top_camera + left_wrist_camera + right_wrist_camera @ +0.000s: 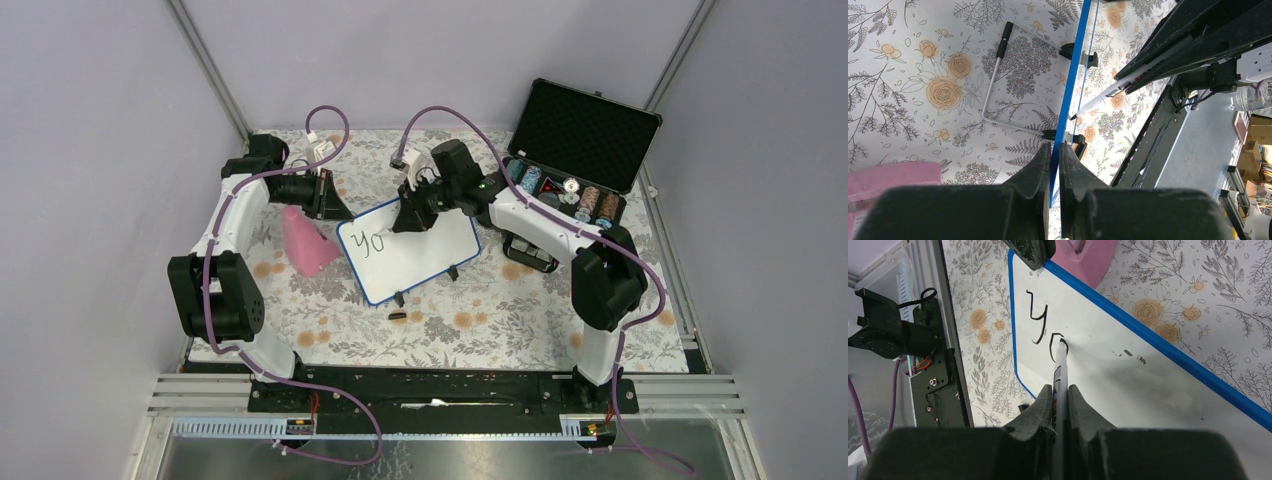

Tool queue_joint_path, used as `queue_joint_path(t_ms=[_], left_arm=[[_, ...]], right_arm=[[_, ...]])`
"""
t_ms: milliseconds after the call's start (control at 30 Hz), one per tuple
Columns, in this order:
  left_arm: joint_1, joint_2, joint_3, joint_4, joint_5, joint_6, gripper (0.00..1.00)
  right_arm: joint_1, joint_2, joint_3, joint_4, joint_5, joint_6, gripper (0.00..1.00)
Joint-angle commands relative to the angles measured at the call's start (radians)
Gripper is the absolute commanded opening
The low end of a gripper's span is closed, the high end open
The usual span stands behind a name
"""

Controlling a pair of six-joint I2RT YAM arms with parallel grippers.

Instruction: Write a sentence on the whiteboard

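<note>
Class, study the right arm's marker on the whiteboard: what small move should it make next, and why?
Probably sweep the marker tip round to close the "o". The right gripper holds its tip at the top of a curve that looks half drawn, the sentence stops there, and the left gripper clamps the whiteboard edge steady.

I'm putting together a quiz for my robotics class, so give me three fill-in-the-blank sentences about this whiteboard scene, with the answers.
1. The right end effector holds a marker whose tip rests on the letter ____.
2. The left end effector is shut on the ____ frame of the whiteboard.
3. The writing shows only ____ letters.
Missing words: o; blue; two.
</note>
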Motion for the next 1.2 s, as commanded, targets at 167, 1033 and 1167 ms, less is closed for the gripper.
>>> queue_joint_path(t_ms=[167,1033,1167], left_arm=[[-0.007,-0.011,0.009,-0.004,0.002,0.014,0.0],[-0.006,-0.018,0.008,-0.003,0.002,0.012,0.0],[-0.007,-0.02,0.007,-0.004,0.003,0.014,0.0]], right_arm=[[0.015,0.004,0.037,0.027,0.005,-0.009,0.0],[-0.042,-0.059,-0.03,0.015,-0.028,-0.039,0.0],[-0.041,-0.041,-0.008,0.016,-0.036,-0.033,0.0]])
